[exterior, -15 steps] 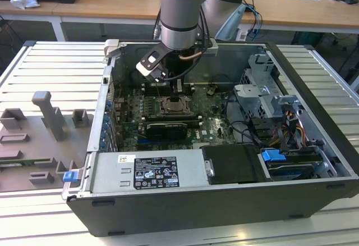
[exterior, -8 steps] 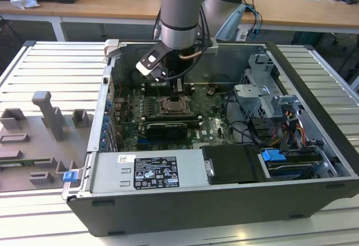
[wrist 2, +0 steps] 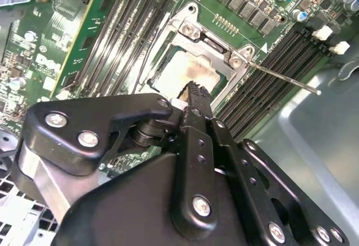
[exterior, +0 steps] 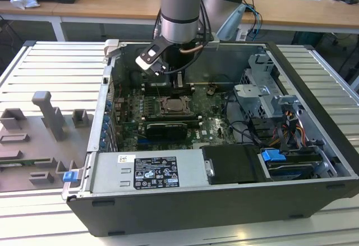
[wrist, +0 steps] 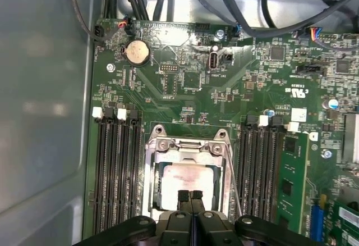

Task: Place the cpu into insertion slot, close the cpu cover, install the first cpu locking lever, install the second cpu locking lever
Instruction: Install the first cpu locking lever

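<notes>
The cpu (wrist: 188,177) shows its pale, smeared metal top inside the insertion slot (exterior: 174,106) on the green board. The cpu cover (wrist: 188,146), a silvery frame, lies down around the chip, which shows through its window. My gripper (wrist: 190,194) hovers right over the chip's edge with its black fingers (wrist 2: 196,97) pressed together and nothing between them. A thin metal locking lever (wrist 2: 286,78) sticks out from the socket corner over the memory slots, unlatched. In the exterior view my gripper (exterior: 179,83) reaches down into the open case just behind the socket.
Long memory slots (wrist: 115,173) flank the socket on both sides. A black card (exterior: 165,128) lies in front of it, with a power supply (exterior: 148,173) at the case front and a drive cage with cables (exterior: 263,100) on the exterior view's right. A grey fixture tray (exterior: 39,139) sits outside.
</notes>
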`<state>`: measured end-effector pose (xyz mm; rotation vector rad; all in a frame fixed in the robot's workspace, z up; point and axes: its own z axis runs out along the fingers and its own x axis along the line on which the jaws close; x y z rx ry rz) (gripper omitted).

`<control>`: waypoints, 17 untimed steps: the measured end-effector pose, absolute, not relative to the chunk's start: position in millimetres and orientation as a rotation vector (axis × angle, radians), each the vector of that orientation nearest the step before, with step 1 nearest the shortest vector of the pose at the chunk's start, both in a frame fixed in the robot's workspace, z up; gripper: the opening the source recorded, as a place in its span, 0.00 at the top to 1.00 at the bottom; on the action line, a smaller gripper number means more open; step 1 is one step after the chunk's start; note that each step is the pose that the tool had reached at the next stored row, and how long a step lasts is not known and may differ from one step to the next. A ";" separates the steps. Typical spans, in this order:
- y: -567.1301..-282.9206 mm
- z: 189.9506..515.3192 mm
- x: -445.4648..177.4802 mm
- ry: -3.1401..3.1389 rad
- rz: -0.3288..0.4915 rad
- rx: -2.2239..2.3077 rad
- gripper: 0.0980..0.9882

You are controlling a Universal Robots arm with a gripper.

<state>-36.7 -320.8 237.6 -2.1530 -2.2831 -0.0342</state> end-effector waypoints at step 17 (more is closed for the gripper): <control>-320.2 264.3 -36.7 -2.321 -0.004 -2.140 0.99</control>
